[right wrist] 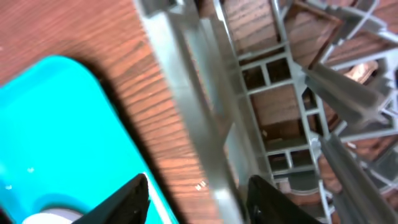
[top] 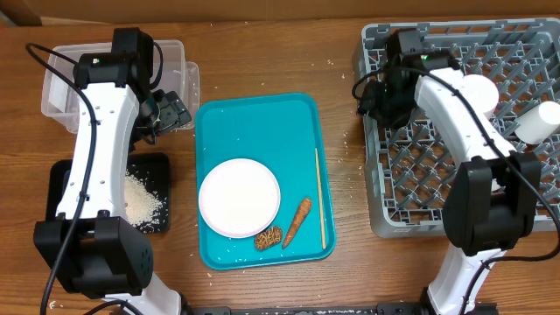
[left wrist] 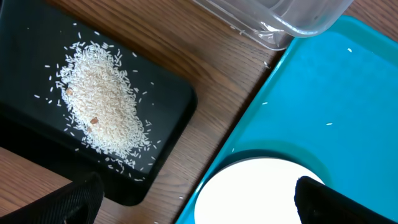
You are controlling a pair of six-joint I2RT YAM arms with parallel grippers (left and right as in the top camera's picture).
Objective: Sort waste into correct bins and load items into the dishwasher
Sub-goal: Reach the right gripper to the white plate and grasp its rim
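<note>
Over rack rim [right wrist: 186, 93], right fingers [right wrist: 132, 202] apart, empty

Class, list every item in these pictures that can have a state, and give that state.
Left gripper: open, empty.
Right gripper: open, empty.
Black tray: holds a rice pile.
Clear tub: upright, lidless.
Dish rack: holds white cups.
Plate: flat on the teal tray, empty.
Carrot piece: lying on the teal tray.
Brown lump: lying on the teal tray, beside the plate.
</note>
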